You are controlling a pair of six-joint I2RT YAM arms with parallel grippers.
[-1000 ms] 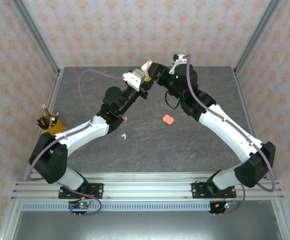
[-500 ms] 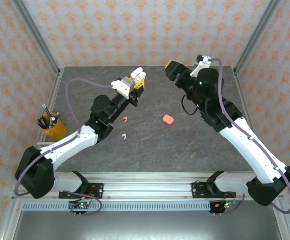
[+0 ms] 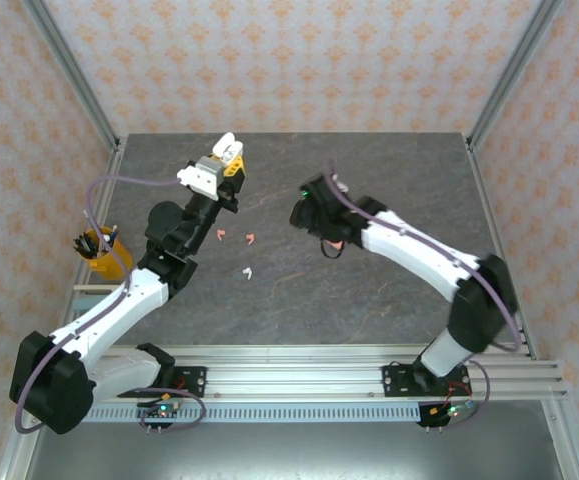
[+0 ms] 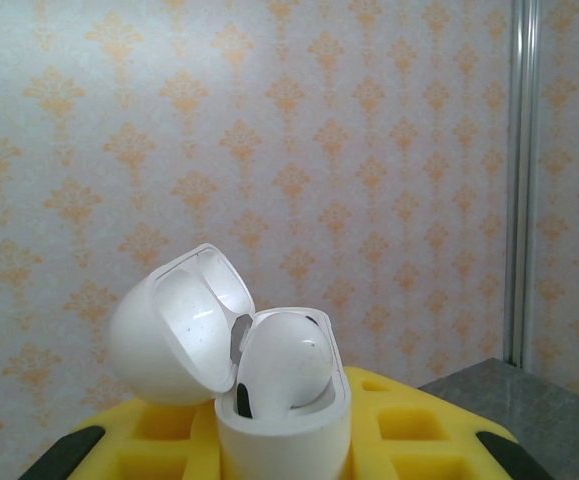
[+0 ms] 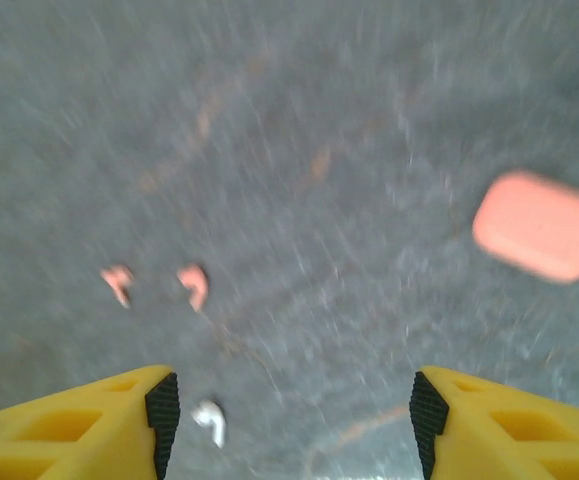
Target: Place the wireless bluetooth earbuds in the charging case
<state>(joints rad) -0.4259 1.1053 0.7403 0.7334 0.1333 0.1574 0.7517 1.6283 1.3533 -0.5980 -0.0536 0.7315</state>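
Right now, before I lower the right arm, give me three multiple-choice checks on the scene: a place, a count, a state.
1. Where is the white pebble-shaped charging case relative to the grey stone-look table? A) lying mid-table B) lifted off it in the left tool C) lying at its right edge
2. How many salmon-pink stemmed earbuds lie on the table? A) one B) four C) two
3. The white case's hinged lid is: A) open B) shut C) missing
Key: 1 B, yellow fingers clamp it; 2 C, a pair lies side by side; 3 A, it tips back, showing a white earbud inside.
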